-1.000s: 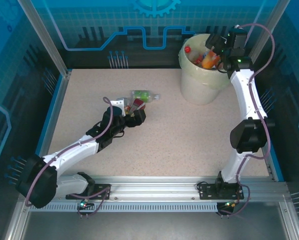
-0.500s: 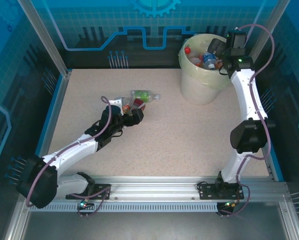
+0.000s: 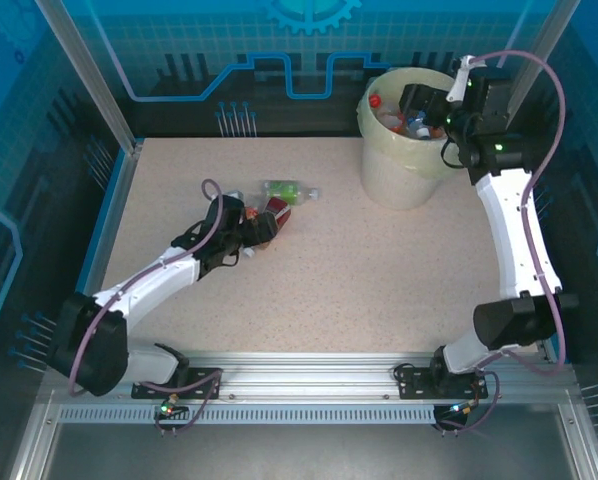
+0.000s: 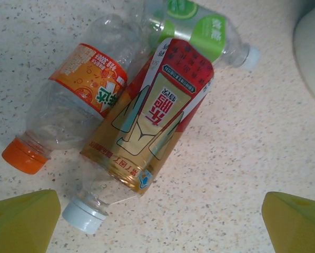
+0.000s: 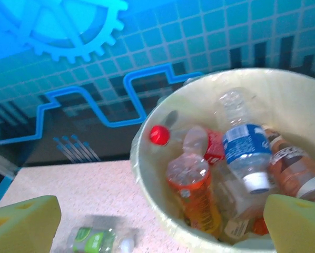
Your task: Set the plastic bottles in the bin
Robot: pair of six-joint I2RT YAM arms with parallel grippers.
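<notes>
Bottles [image 5: 244,147] heap in the bin [image 5: 138,163]; three bottles [image 4: 152,126] lie on the desk [image 4: 252,137]. Left end effector [image 4: 160,221] gapes above them, right end effector [image 5: 160,221] gapes empty at the bin.

Big Chinese signs "东鹏" are printed on the red and gold bottle [image 4: 152,116], and "达" on the orange-label bottle [image 4: 89,79].

Speckled beige tabletop [image 3: 379,270], blue grid-patterned walls [image 3: 159,40] with gear motif [image 3: 314,12], aluminium rail [image 3: 309,368] along near edge.
</notes>
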